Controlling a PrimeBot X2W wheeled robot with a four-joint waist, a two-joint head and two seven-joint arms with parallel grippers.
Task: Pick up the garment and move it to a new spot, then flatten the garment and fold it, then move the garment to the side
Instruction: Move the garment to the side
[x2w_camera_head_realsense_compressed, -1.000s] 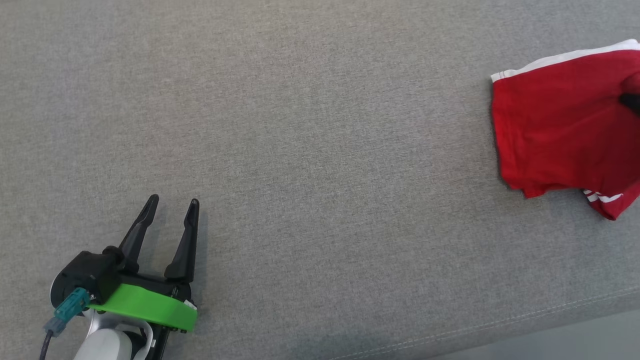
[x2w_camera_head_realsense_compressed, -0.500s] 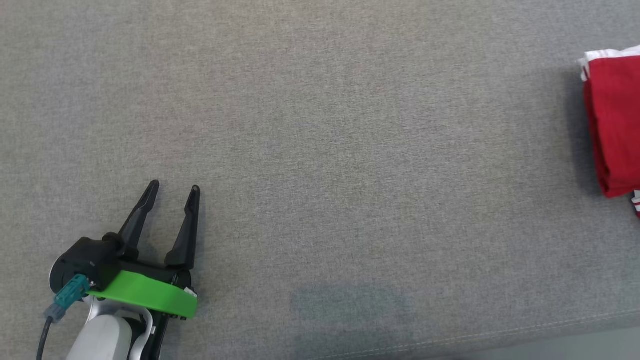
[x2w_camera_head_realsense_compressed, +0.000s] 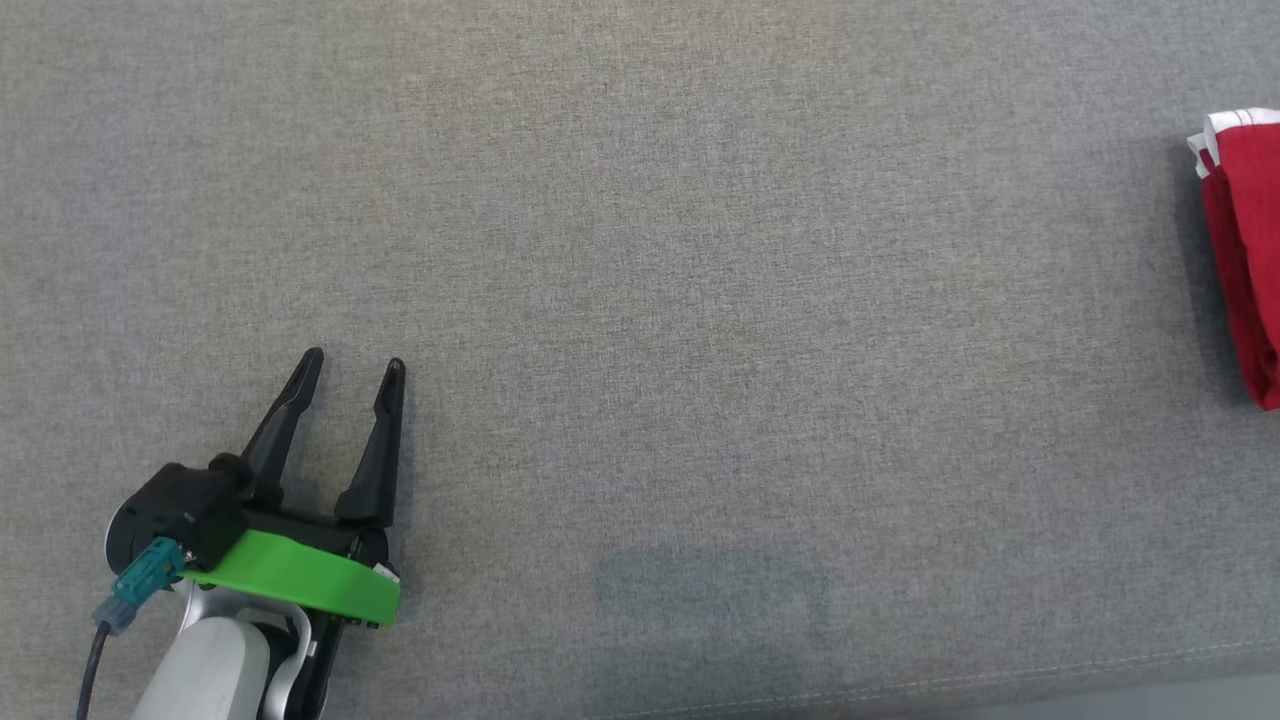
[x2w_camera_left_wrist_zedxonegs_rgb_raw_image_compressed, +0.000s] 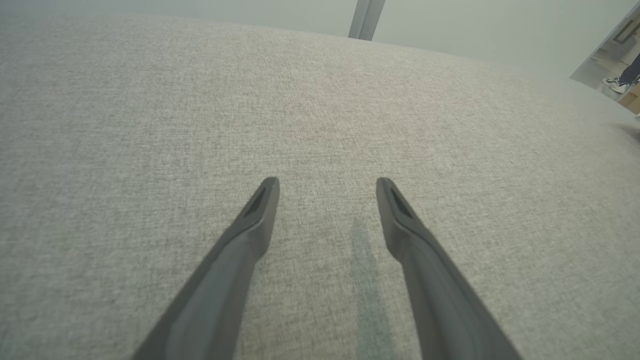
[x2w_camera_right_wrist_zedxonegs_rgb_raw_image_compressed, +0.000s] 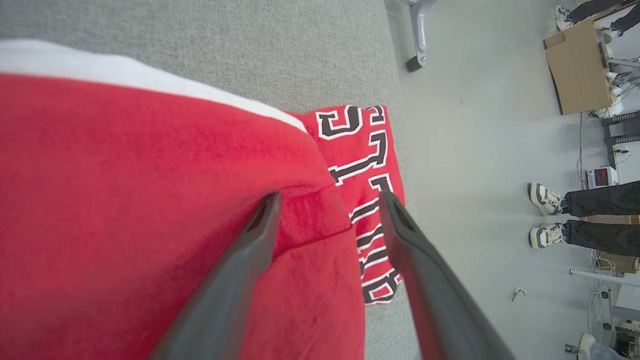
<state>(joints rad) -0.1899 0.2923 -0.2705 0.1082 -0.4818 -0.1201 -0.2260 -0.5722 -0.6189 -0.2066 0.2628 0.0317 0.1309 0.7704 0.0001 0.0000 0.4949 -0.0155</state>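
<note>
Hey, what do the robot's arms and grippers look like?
The left gripper has two long black tapering fingers, a bright green collar, a teal plug with a dark cable, and a pale grey forearm. The right gripper shows matching dark fingers.

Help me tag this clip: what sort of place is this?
Probably a robotics lab: padded grey bench, bare floor with a cardboard box, a device with a red display, and a person's shoes.
</note>
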